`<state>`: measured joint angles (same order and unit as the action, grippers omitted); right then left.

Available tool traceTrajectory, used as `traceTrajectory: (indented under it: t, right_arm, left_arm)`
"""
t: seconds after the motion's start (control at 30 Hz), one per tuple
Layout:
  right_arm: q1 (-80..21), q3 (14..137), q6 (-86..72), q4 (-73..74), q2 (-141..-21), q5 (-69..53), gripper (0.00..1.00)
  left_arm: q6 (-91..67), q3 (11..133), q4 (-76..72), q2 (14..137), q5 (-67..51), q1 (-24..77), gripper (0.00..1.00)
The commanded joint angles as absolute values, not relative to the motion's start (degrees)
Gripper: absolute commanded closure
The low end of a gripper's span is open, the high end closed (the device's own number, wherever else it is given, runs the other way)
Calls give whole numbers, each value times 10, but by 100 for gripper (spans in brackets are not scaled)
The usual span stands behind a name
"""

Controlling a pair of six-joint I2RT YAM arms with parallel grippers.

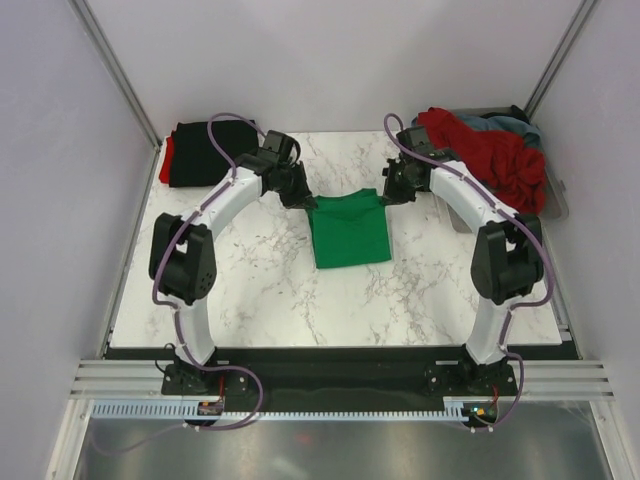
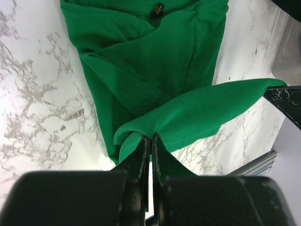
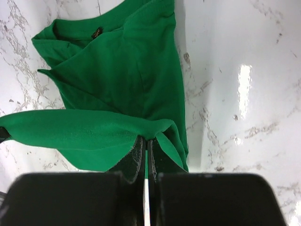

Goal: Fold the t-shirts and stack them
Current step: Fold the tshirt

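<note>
Left gripper and right gripper each clamp the near edge of the green t-shirt, lying mid-worktop. Carry both corners level and taut toward the far edge for a square crease. Folded black t-shirt sits at the far-left corner.

One t-shirt lies mid-frame on the counter; folded shirts upper left, a heap upper right.
</note>
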<state>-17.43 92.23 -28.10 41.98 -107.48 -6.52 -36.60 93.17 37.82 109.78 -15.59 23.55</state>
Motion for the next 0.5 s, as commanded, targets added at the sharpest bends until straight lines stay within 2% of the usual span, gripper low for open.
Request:
traceTrajectory:
  t: [0.0,0.3,0.33,0.37,0.4,0.43,0.47]
  right_arm:
    - [-169,973,-264,403,-1109,-83,100]
    - [-163,1051,-277,387,-1193,-98,100]
    - [-163,1061,-277,385,-1210,-97,100]
    - [-162,1089,-277,385,-1222,-95,99]
    - [-157,1105,-275,384,-1234,-98,92]
    - [-155,1145,-274,384,-1263,-105,71]
    - [-149,1169,-270,386,-1279,-119,55]
  left_arm:
    - [-334,978,388,1131,-173,219,98]
    - [-323,1030,391,1178,-176,195,98]
    - [-323,1039,392,1194,-173,193,97]
    - [-322,1048,393,1204,-175,190,92]
    - [-320,1072,400,1219,-180,183,87]
    - [-322,1087,408,1233,-196,178,82]
    - [-323,1105,417,1261,-203,174,68]
